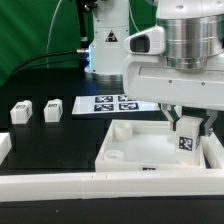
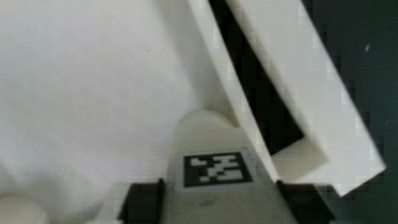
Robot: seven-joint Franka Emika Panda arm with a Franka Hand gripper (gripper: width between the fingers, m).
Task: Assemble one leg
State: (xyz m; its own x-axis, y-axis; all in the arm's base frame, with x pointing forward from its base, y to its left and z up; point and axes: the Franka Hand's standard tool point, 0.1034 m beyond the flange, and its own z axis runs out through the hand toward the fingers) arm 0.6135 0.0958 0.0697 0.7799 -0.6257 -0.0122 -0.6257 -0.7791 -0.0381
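**Gripper held one white leg over a corner of the tray**

The gripper (image 1: pixel 186 128) hung above the large white tray (image 1: pixel 135 152), at the corner on the exterior view's right. Its dark fingers (image 2: pixel 146 203) were closed narrowly on a small white leg (image 1: pixel 186 140), pressing its two sides. The leg's face carried a black-and-white square marker, and in the wrist view the leg (image 2: pixel 217 150) tapered to a rounded end.

The tray was smooth, matte and square, with raised walls and a round socket (image 1: pixel 121 130) in a corner. The held leg sat just inside the tray's wall, with little room on that side and open tray floor on the other. In the wrist view a white rail (image 2: pixel 285 80) ran alongside, with a dark gap between it and the tray.

Beyond the tray lay the flat marker board (image 1: pixel 118 102). Well apart from the tray, toward the exterior view's left, two more legs (image 1: pixel 52 109) stood on the black table (image 1: pixel 60 140), with bare surface around them.
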